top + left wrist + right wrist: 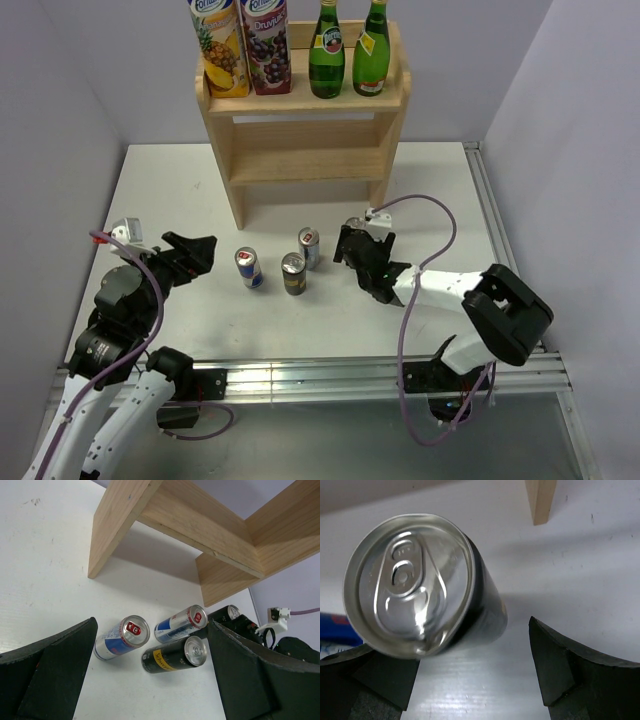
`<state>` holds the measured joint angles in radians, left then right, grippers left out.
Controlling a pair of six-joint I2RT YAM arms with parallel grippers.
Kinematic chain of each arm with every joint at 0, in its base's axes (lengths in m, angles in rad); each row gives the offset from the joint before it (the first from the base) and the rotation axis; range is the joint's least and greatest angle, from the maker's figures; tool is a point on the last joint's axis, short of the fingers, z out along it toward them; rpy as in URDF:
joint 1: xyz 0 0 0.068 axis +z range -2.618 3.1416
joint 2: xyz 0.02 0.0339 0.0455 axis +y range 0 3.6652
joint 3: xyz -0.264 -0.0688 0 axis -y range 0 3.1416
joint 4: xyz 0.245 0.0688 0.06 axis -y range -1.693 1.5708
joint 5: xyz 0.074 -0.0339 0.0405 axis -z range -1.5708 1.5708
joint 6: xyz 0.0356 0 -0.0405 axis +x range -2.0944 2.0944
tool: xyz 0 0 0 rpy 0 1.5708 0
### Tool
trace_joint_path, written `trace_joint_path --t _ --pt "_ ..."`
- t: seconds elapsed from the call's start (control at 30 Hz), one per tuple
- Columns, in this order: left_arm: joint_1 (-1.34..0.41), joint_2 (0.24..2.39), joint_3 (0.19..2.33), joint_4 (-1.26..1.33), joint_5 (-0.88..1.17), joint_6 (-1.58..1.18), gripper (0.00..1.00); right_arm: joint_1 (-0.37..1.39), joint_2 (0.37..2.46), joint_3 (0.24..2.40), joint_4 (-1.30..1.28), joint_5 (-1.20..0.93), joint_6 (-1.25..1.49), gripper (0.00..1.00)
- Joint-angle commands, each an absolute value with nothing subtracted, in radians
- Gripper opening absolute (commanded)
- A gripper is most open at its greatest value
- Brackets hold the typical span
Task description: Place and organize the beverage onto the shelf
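**Colleague:** Looking at your feeds now. Where is the shelf?

**Me:** The shelf (300, 130) stands at the far edge of the surface (200, 180), in the middle. On its top board I see two juice cartons (222, 50) (266, 45) on the left and two green glass bottles (326, 55) (371, 50) on the right, all upright.

**Colleague:** And your tools?

**Me:** My right tool (470, 670) is open, with a finger on either side of a black can (410, 585). One finger is plainly clear of the can. I can't tell whether the other touches it. That can stands upright near the shelf's right foot. My left tool (195, 252) is spread wide and holds nothing. It points at three upright cans grouped mid-surface, two blue-and-silver cans (249, 267) (309, 246) and a black-and-gold can (293, 273). They stand close together in front of the shelf, apart from it.
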<state>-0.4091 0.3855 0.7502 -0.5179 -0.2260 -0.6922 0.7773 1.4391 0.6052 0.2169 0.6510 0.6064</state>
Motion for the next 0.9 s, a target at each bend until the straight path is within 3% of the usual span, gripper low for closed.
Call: trace_joint_path --t 0.0,0.33,0.43,0.53,0.63,0.67,0.73,0.87 --pt "-0.413 0.393 0.749 -0.488 -0.230 -0.680 0.99 0.744 1.486 0.666 0.334 0.635 0.586 0.89" --pt "-0.413 0.400 0.752 -0.486 -0.218 -0.673 0.99 0.707 1.678 0.735 0.456 0.650 0.538 0.88" --pt "-0.413 0.400 0.749 -0.485 -0.215 -0.673 0.99 0.704 1.710 0.733 0.491 0.661 0.526 0.82" --pt "-0.411 0.402 0.750 -0.483 -0.212 -0.673 0.99 0.704 1.732 0.732 0.506 0.664 0.522 0.68" --pt "-0.411 0.397 0.749 -0.483 -0.212 -0.673 0.99 0.703 1.733 0.730 0.517 0.660 0.511 0.34" --pt "-0.413 0.396 0.747 -0.482 -0.215 -0.675 0.99 0.704 1.732 0.729 0.515 0.660 0.511 0.08" --pt "-0.411 0.397 0.747 -0.483 -0.215 -0.673 0.99 0.703 1.717 0.733 0.493 0.658 0.514 0.00" --pt "-0.413 0.396 0.747 -0.482 -0.216 -0.673 0.99 0.722 1.622 0.716 0.450 0.664 0.525 0.00"
